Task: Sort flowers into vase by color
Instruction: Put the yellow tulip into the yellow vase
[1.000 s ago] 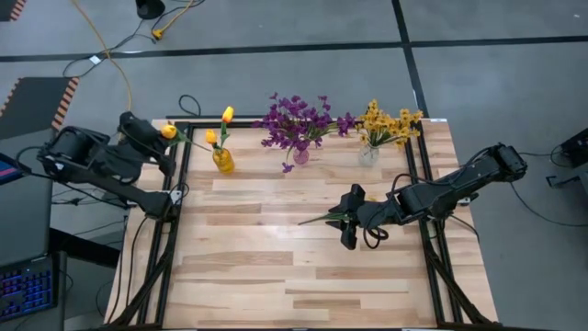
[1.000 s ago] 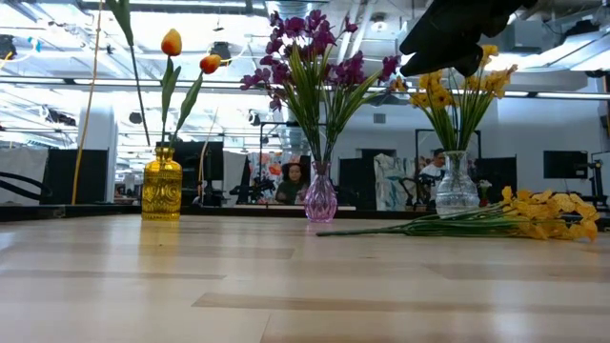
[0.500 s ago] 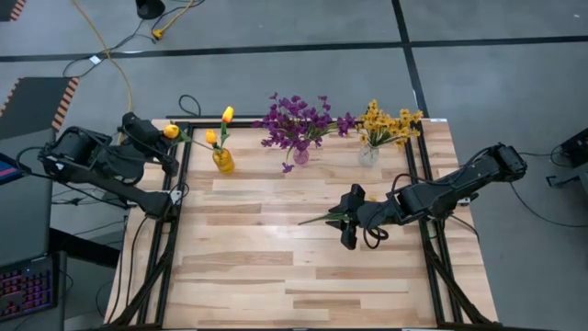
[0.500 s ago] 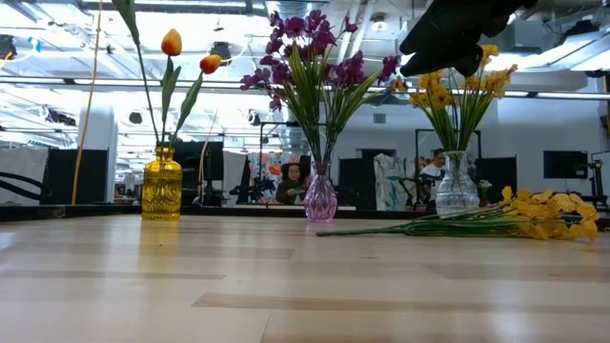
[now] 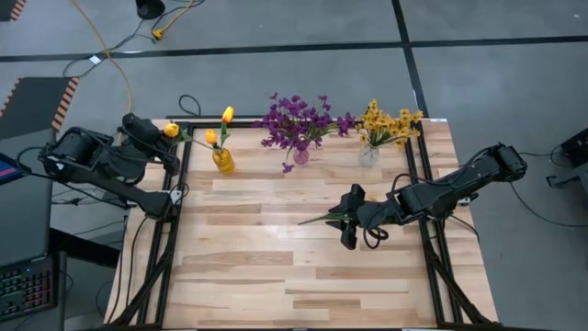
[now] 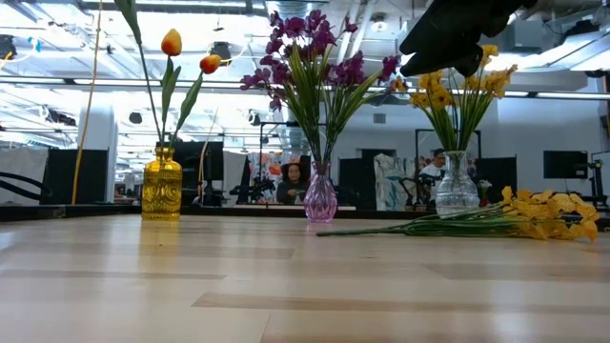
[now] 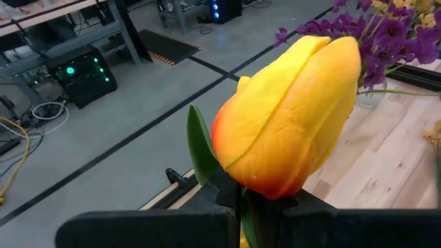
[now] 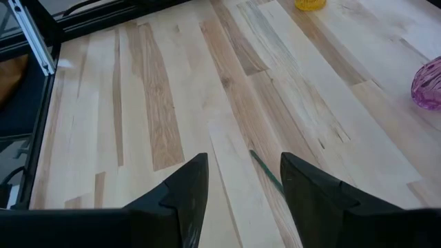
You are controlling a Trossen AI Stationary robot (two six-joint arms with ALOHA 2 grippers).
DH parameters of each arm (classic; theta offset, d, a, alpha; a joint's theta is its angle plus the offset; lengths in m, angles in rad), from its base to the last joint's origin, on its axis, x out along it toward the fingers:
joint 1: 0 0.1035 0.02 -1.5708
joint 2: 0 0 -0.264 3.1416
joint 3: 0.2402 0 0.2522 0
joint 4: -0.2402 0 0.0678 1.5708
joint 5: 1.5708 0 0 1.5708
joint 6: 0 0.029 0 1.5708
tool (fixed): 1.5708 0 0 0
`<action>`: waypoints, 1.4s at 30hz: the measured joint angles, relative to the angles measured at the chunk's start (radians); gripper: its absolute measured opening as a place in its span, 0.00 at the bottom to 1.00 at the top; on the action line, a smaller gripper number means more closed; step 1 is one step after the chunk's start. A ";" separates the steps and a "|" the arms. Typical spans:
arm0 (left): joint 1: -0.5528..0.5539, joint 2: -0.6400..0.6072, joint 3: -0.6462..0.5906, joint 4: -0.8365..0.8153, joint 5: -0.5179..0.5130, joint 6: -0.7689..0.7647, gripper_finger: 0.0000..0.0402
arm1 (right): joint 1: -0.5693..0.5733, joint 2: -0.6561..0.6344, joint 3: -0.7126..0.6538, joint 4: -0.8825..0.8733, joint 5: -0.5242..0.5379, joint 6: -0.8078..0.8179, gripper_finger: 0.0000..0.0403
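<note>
Orange tulip pinched in left fingers | right fingers apart, straddling green stem

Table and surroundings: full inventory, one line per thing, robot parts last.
yellow vase: one, amber, table back left, two tulips in it
purple vase: one, back middle, purple flowers
clear vase: one, back right, yellow flowers
loose yellow sprig: one, lying flat under right arm
tulip: one, orange-yellow, in left tool
yellow cable: one, floor
left tool: shut on tulip, off table's left edge
right tool: open, over sprig's stem
</note>
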 joint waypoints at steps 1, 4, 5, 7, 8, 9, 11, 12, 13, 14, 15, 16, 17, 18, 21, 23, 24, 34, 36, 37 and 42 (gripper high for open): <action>0.000 0.002 0.000 0.000 -0.001 -0.001 0.00 | 0.000 0.000 0.000 0.000 0.000 0.000 0.51; 0.000 0.006 0.000 0.000 -0.005 -0.009 0.00 | 0.000 0.000 0.000 0.000 0.000 0.000 0.51; 0.000 0.007 0.000 0.000 -0.005 -0.014 0.00 | 0.000 0.000 0.000 0.000 0.000 0.000 0.51; 0.000 0.008 0.000 0.000 -0.006 -0.023 0.00 | 0.000 0.000 0.000 0.000 0.000 0.000 0.51; 0.000 0.010 0.000 0.000 -0.007 -0.027 0.00 | 0.000 0.000 0.000 0.000 0.000 0.000 0.51; 0.000 0.010 0.000 0.000 -0.007 -0.031 0.00 | 0.000 0.000 0.000 0.000 0.000 0.000 0.51; 0.000 0.011 0.000 0.000 -0.007 -0.036 0.00 | 0.000 0.000 0.000 0.000 0.000 0.000 0.51; 0.000 0.012 -0.003 0.000 -0.007 -0.036 0.00 | 0.000 0.000 0.000 0.000 0.000 0.000 0.51; 0.000 0.013 -0.011 0.000 -0.008 -0.037 0.00 | 0.000 0.000 0.000 0.000 0.000 0.000 0.51; 0.000 0.013 -0.022 -0.001 -0.014 -0.042 0.00 | 0.000 0.000 0.000 0.000 0.000 0.000 0.51; 0.000 0.014 -0.036 -0.001 -0.023 -0.047 0.00 | 0.000 0.000 0.000 0.000 0.000 0.000 0.51; 0.000 0.014 -0.050 -0.001 -0.030 -0.050 0.00 | 0.000 0.000 0.000 0.000 0.000 0.000 0.51; 0.000 0.015 -0.064 -0.002 -0.032 -0.051 0.00 | 0.000 0.000 0.000 0.000 0.000 0.000 0.51; 0.000 0.015 -0.073 -0.003 -0.031 -0.051 0.00 | 0.000 0.000 0.000 0.000 0.000 0.000 0.51; 0.000 0.018 -0.083 0.000 -0.031 -0.056 0.00 | 0.000 0.000 0.000 0.000 0.000 0.000 0.51; 0.000 0.018 -0.083 0.001 -0.031 -0.068 0.00 | 0.000 0.000 0.000 0.000 0.000 0.000 0.51; 0.000 0.018 -0.083 0.001 -0.031 -0.074 0.00 | 0.000 0.000 0.000 0.000 0.000 0.000 0.51; 0.000 0.018 -0.083 0.002 0.004 -0.161 0.00 | 0.000 0.000 0.000 0.000 0.000 0.000 0.51; 0.000 0.024 -0.083 0.001 0.001 -0.173 0.00 | 0.000 0.000 0.000 0.000 0.000 0.000 0.51; 0.000 0.026 -0.083 0.001 -0.003 -0.174 0.00 | 0.000 0.000 0.000 0.000 0.000 0.000 0.51; 0.000 0.041 -0.083 0.000 -0.006 -0.168 0.00 | 0.000 0.000 0.000 0.000 0.000 0.000 0.51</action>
